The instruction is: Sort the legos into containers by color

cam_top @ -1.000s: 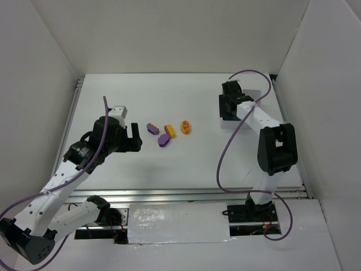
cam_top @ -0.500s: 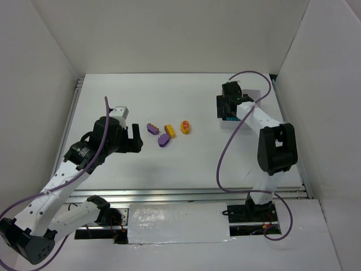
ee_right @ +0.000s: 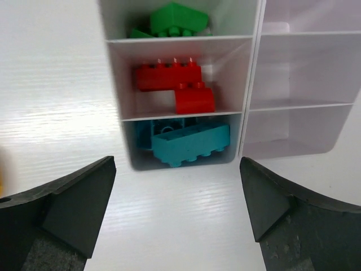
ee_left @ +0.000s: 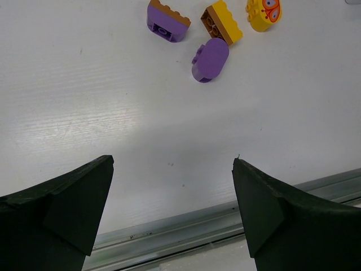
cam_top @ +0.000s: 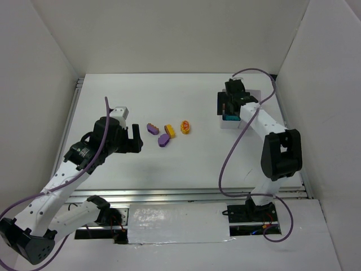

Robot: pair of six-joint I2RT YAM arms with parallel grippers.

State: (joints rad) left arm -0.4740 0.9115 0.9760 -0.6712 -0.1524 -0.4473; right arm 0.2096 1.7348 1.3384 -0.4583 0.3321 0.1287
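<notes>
On the table [cam_top: 169,169], the organiser tray [ee_right: 251,84] sits at two o'clock, with green bricks [ee_right: 177,20], red bricks [ee_right: 169,76] and cyan bricks [ee_right: 192,144] in separate cells. The right gripper [ee_right: 176,164] above it and the left gripper [ee_left: 172,164] at nine o'clock both gape empty. Two purple legos [ee_left: 211,58] and two yellow legos [ee_left: 224,21] lie loose near centre.

Plain white walls [cam_top: 169,34] on 3 sides, closing in a glossy white table [cam_top: 180,164]; silver metal rail [cam_top: 169,195] along near edge, soft glare across surface
</notes>
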